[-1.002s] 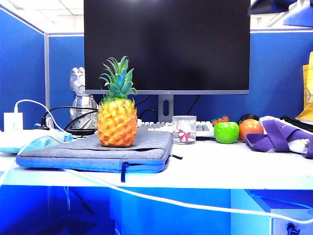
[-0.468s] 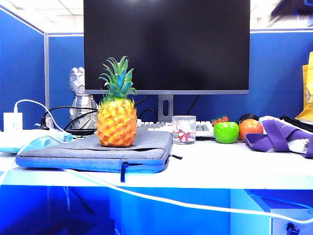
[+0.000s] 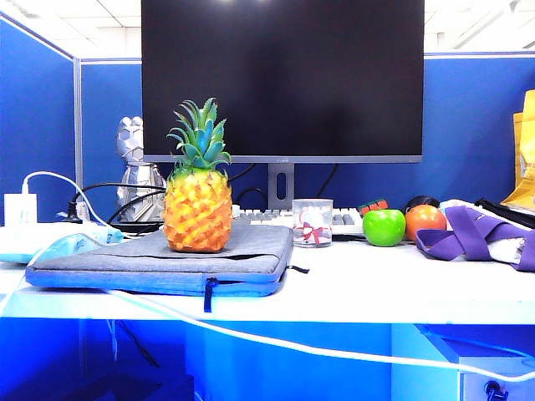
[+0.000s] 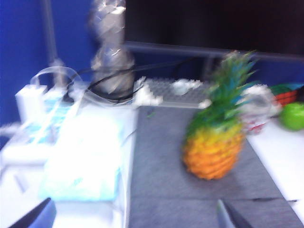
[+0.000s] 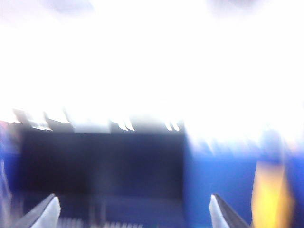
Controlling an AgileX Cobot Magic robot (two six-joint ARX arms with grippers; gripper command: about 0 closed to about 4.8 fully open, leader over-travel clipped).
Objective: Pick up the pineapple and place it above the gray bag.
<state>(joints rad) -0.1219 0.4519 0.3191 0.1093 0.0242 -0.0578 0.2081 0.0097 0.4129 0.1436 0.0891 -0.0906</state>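
Two end effectors show only in their own wrist views, none in the exterior view. Going left to right along the table (image 3: 401, 288): a white charger (image 3: 20, 209) stands at the left edge, and a silver figurine (image 3: 134, 175) stands toward the back edge. The gray bag (image 3: 167, 259) lies flat at the front-left part of the table, its zipper pull hanging over the front edge, and the pineapple (image 3: 198, 205) stands upright on top of it, crown up. Behind sits the monitor (image 3: 282, 79), with a keyboard (image 3: 347, 219) at its foot along the back edge. Right of the bag stands a small clear cup (image 3: 312, 222), then a green apple (image 3: 384, 227) just beside an orange fruit (image 3: 425, 220), and a purple bag (image 3: 481, 236) at the right edge. A white cable (image 3: 276, 344) droops across the front edge. The left end effector (image 4: 137, 216) hovers released over the bag, fingertips wide apart, holding nothing, with the pineapple (image 4: 216, 142) ahead of it. The right end effector (image 5: 133, 211) is raised and points at the monitor (image 5: 99, 164); that view is badly blurred, but its fingertips stand spread with nothing between them.
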